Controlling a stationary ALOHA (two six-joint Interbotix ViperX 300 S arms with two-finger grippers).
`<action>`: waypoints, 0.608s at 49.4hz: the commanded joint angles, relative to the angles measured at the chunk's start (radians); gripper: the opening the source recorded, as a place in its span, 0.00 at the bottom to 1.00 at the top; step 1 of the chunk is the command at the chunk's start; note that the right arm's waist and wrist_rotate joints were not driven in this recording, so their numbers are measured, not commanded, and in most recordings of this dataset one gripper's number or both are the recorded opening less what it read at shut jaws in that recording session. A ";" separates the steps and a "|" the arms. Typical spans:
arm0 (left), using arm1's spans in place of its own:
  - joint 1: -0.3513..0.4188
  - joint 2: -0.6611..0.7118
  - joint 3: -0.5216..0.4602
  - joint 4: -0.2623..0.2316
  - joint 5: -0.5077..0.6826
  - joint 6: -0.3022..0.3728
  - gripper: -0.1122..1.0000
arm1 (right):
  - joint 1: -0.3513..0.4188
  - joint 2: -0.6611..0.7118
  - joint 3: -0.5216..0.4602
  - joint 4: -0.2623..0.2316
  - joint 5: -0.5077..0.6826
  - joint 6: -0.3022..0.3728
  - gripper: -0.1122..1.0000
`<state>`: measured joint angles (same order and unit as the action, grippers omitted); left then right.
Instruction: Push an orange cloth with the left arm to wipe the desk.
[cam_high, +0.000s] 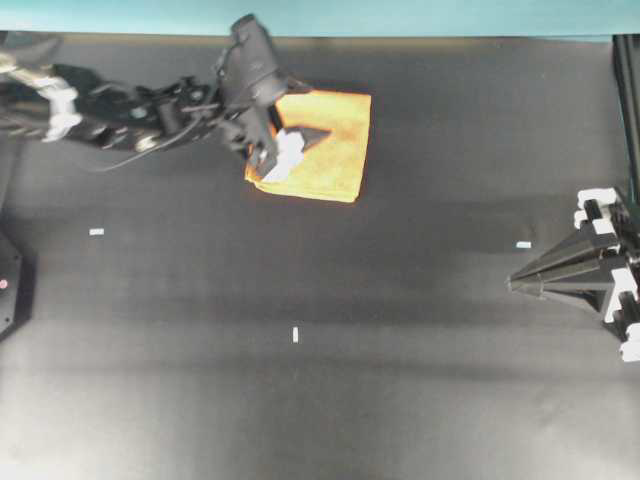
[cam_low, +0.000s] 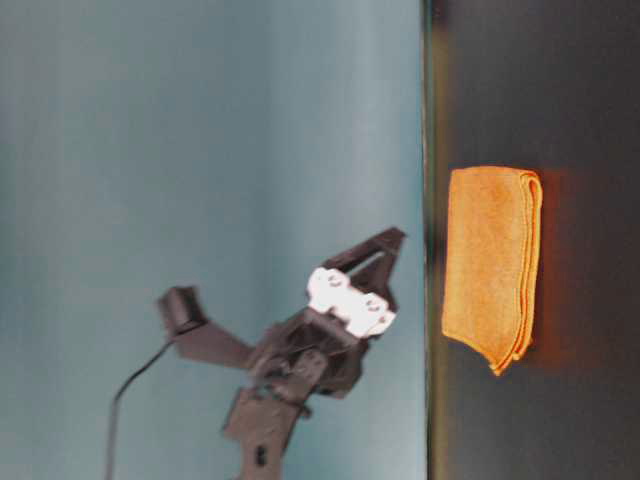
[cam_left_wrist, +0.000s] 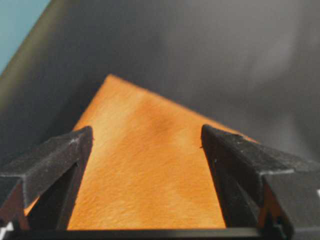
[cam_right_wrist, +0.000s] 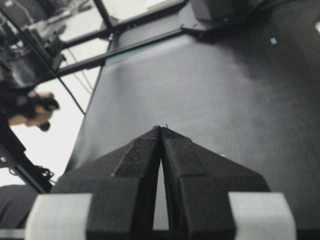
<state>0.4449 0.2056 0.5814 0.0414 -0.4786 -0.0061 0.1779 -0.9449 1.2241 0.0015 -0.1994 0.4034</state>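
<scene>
While the right hand (cam_high: 512, 284) rests clenched and empty at the near right of the desk (cam_high: 400, 380), the left hand (cam_high: 300, 140), spread wide, hovers over the orange cloth (cam_high: 335, 150) far back; wiping seemingly remains ahead.

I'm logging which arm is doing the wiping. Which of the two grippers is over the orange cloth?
The left gripper, open above the orange cloth near the desk's far edge. The right gripper sits shut at the side, away from the cloth.
</scene>
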 joint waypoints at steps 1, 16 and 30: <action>0.017 0.055 -0.037 0.003 -0.014 -0.028 0.83 | 0.000 0.005 -0.006 0.002 -0.008 0.000 0.11; 0.032 0.172 -0.064 0.003 -0.005 -0.058 0.84 | 0.000 0.005 -0.003 0.002 -0.008 0.000 0.11; 0.028 0.169 -0.029 0.002 0.040 -0.060 0.84 | 0.000 0.005 0.000 0.002 -0.008 0.000 0.11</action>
<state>0.4786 0.3804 0.5430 0.0414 -0.4495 -0.0644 0.1779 -0.9449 1.2318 0.0031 -0.1994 0.4034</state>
